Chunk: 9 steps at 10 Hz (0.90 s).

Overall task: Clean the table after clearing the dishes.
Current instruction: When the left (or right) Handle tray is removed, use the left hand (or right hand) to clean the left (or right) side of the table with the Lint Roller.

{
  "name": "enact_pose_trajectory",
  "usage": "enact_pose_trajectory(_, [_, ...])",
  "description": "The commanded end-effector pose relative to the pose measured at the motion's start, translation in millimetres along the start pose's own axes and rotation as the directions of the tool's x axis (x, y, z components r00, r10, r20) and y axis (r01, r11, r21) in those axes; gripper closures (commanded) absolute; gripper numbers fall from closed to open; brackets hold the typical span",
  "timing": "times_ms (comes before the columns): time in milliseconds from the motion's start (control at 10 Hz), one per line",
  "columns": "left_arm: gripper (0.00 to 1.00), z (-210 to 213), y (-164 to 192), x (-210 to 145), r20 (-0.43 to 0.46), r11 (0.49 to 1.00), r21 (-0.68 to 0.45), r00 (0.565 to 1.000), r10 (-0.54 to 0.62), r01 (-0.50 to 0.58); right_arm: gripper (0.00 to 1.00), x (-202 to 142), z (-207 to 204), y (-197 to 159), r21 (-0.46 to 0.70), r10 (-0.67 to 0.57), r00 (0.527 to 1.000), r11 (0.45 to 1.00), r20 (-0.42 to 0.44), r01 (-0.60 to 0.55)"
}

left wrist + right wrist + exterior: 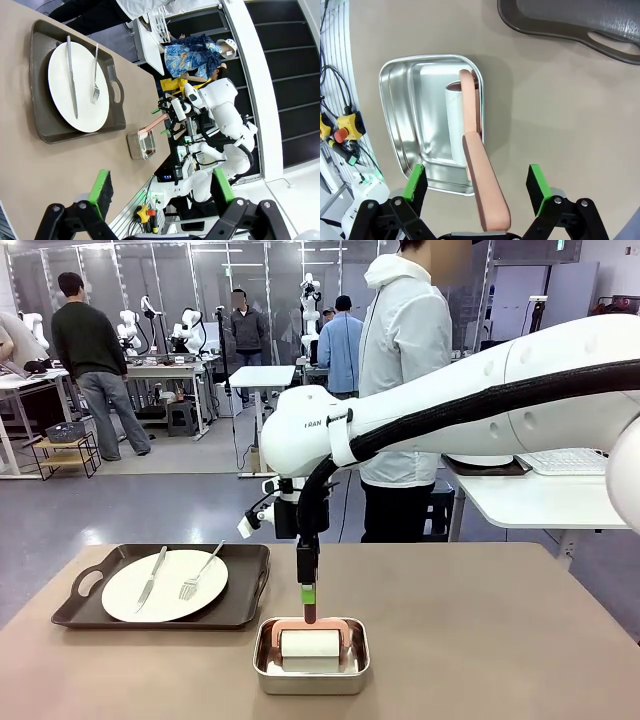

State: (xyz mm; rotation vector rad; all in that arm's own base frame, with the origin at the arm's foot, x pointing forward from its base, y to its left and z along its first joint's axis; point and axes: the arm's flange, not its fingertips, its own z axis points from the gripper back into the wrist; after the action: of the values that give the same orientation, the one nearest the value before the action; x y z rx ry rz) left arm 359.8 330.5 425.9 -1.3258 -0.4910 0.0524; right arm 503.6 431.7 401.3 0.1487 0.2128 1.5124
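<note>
Looking across the matte taupe table, you'll find a dark brown rectangular tray with cut-out handles on its left part. It holds a round, flat white plate, with a silver knife and fork lying on it. At the middle near edge, a small shiny steel pan holds a white roller with a pink handle. Your right gripper hangs over that handle, green pads spread either side, not touching. Your left gripper is spread wide, holding nothing.
</note>
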Motion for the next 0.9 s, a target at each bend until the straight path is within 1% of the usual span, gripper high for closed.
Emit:
enact_pose_trajectory(0, [0.0, 1.6, -0.1, -1.8, 0.005, 1.0, 0.0, 1.0, -0.006, 0.006, 0.0, 2.0, -3.6, 0.1, 0.007, -0.029, 0.999, 1.0, -0.015, 0.029])
enact_pose_trajectory(200, [0.0, 1.6, -0.1, -1.8, 0.005, 1.0, 0.0, 1.0, -0.006, 0.006, 0.0, 0.4, -6.0, -3.3, 0.014, -0.035, 0.999, 0.999, -0.014, 0.035])
enact_pose_trajectory(300, [0.0, 1.6, -0.1, -1.8, 0.005, 1.0, 0.0, 1.0, -0.006, 0.006, 0.13, -0.1, -7.1, -4.5, 0.016, -0.037, 0.999, 0.999, -0.011, 0.037])
enact_pose_trajectory(400, [0.0, 1.6, -0.1, -1.8, 0.005, 1.0, 0.0, 1.0, -0.006, 0.006, 0.19, -0.9, -6.5, -4.9, 0.016, -0.035, 0.999, 0.999, -0.005, 0.035])
enact_pose_trajectory(500, [0.0, 1.6, -0.1, -1.8, 0.005, 1.0, 0.0, 1.0, -0.006, 0.006, 0.32, -0.8, -5.4, -4.4, 0.015, -0.034, 0.999, 0.999, 0.0, 0.034])
enact_pose_trajectory(600, [0.0, 1.6, -0.1, -1.8, 0.005, 1.0, 0.0, 1.0, -0.006, 0.006, 0.38, -0.9, -5.1, -4.5, 0.015, -0.034, 0.999, 0.999, 0.004, 0.034])
enact_pose_trajectory(700, [0.0, 1.6, -0.1, -1.8, 0.005, 1.0, 0.0, 1.0, -0.006, 0.006, 0.51, -1.1, -3.9, -4.2, 0.012, -0.034, 0.999, 0.999, 0.011, 0.034])
enact_pose_trajectory(800, [0.0, 1.6, -0.1, -1.8, 0.005, 1.0, 0.0, 1.0, -0.006, 0.006, 0.57, -1.8, -2.4, -3.8, 0.009, -0.034, 0.999, 0.999, 0.016, 0.034])
